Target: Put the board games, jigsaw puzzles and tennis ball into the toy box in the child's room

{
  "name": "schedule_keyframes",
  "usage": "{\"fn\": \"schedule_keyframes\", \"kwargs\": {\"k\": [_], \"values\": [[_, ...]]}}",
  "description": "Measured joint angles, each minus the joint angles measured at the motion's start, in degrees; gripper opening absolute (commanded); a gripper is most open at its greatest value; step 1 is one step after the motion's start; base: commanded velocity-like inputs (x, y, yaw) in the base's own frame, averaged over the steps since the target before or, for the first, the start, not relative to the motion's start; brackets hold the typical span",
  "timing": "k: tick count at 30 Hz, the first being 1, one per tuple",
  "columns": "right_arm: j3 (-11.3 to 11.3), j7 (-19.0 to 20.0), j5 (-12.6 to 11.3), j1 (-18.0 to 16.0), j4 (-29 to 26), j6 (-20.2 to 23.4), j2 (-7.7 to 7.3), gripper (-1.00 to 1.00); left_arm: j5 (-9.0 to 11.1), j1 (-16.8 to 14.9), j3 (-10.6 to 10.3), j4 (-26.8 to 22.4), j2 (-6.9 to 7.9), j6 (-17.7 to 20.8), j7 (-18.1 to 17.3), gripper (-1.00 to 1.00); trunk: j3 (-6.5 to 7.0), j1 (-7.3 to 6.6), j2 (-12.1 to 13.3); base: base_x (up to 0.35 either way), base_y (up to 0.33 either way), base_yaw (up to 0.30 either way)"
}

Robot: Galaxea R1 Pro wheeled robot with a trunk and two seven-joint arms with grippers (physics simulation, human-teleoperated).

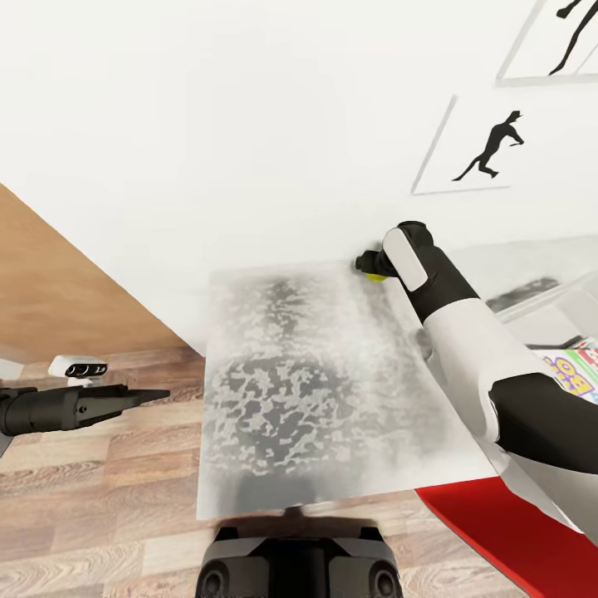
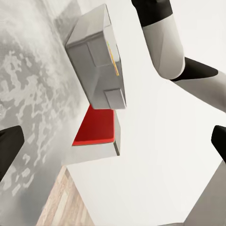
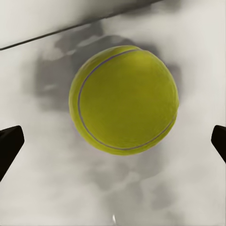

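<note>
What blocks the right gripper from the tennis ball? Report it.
Nothing visible does. In the right wrist view the tennis ball sits on the table between the open fingertips of the right gripper, with no object in between.

Two dark fingers [image 2: 9, 148] stand wide apart with nothing between them. Beyond them the grey bin [image 2: 96, 63] sits on the mottled desk [image 2: 28, 84], a red patch [image 2: 96, 127] just past it, the other arm [image 2: 165, 42] further off.

Head camera downward over table [image 1: 316, 390]
</note>
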Motion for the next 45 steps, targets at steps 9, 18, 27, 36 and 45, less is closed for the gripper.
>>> {"fn": "schedule_keyframes", "kwargs": {"k": [9,18,27,36,45], "values": [[0.02,0.0,0.13,-0.07,-0.04,-0.1,-0.58,1.0,0.0,0.0,0.0,0.0,-0.02,0.0,0.0,1.0,-0.84,0.0,0.0,0.0,0.0,0.0],[0.57,0.0,0.09,-1.28,-0.08,-0.12,-0.84,1.0,0.0,0.0,0.0,0.0,-0.04,0.0,0.0,1.0,-1.69,0.0,0.0,0.0,0.0,0.0],[0.68,0.0,0.08,-1.46,-0.14,-0.09,-0.25,1.0,0.0,0.0,0.0,0.0,-0.01,0.0,0.0,1.0,-2.51,0.0,0.0,0.0,0.0,0.0],[0.7,0.0,0.09,-1.57,-0.86,0.03,-0.01,1.0,0.0,0.0,0.0,0.01,0.0,0.0,0.0,1.0,-2.66,0.0,-0.01,0.0,0.0,0.0],[0.73,0.0,0.09,-1.63,-1.4,0.23,-0.17,1.0,0.0,0.0,0.0,0.0,-0.02,0.0,0.0,1.0,-2.72,-0.01,-0.01,0.0,0.0,0.0]]}}
